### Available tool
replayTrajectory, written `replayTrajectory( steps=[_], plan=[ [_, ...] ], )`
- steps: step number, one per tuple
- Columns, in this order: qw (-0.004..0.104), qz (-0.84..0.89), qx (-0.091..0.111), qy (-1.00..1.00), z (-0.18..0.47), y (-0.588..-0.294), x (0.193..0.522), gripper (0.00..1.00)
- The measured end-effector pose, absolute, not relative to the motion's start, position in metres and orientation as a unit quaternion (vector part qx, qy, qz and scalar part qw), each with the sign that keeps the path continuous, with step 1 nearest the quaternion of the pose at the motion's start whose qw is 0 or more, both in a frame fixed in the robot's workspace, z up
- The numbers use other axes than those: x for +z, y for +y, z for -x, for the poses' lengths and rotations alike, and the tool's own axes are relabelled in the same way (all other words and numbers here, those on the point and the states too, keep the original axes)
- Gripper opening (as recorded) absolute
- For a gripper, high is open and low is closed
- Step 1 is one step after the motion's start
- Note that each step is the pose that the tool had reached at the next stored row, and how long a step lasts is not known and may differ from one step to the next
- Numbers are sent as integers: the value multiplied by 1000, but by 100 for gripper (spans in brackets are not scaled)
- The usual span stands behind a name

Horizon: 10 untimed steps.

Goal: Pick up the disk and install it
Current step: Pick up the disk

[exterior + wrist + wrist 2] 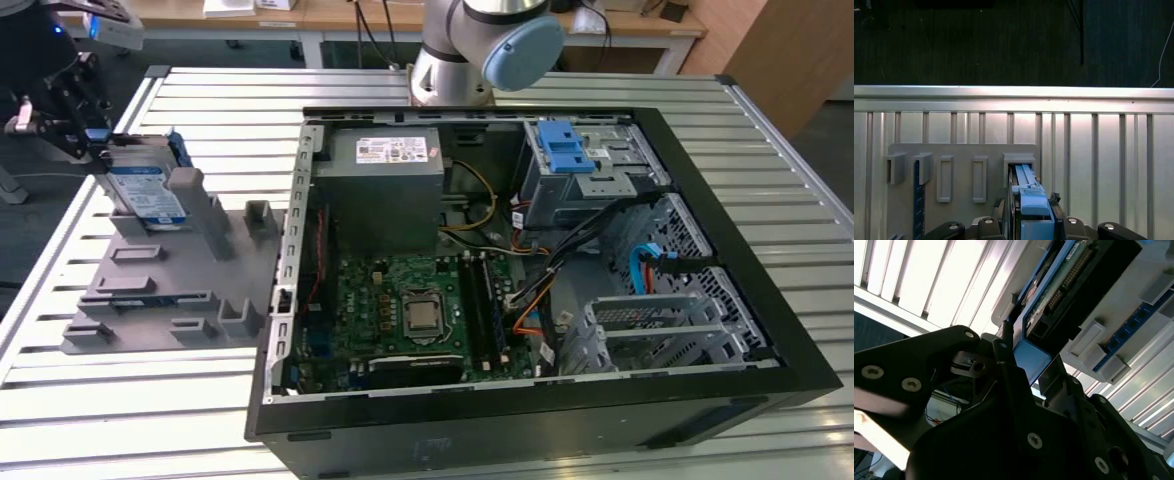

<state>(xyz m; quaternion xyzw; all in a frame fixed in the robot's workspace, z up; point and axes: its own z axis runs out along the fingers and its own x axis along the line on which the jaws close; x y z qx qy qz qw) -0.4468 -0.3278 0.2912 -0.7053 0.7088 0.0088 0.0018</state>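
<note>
The fingers (pixel 1056 201) appear to be clenched on the near end of the disk (pixel 144 188), with one finger pressed to each side of its blue bracket (pixel 1030 360) in both wrist views. The contact is judged to be firm, though the exact pad faces are hidden. The disk is seen standing on edge in a slot (pixel 1019 160) of a grey holder (pixel 160 290), and it is not yet lifted out. The holder lies flat on the slatted metal counter (pixel 120 410), at the exterior view's left. An open computer case (pixel 534 425) is set just beside the holder, towards the exterior view's right. A drive bay (pixel 607 165) with a blue latch is found in the far right corner of the case, and loose cables (pixel 607 230) are draped close by it. Several risks can be judged from here. Only one thin plastic end is held, so the disk could be tipped or let slip under its own weight. If it were drawn out askew, it could be jammed in the slot and the unfastened-looking holder dragged along. The cables could be snagged near the bay.
</note>
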Motion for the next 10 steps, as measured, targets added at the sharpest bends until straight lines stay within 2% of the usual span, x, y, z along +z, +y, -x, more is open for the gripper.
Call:
replayTrajectory(
  steps=[2, 3, 10],
  plan=[
    [2, 705, 9, 709, 447, -328, 291, 45],
    [2, 705, 9, 709, 447, -328, 291, 38],
    [2, 705, 9, 709, 447, -328, 291, 37]
  ],
)
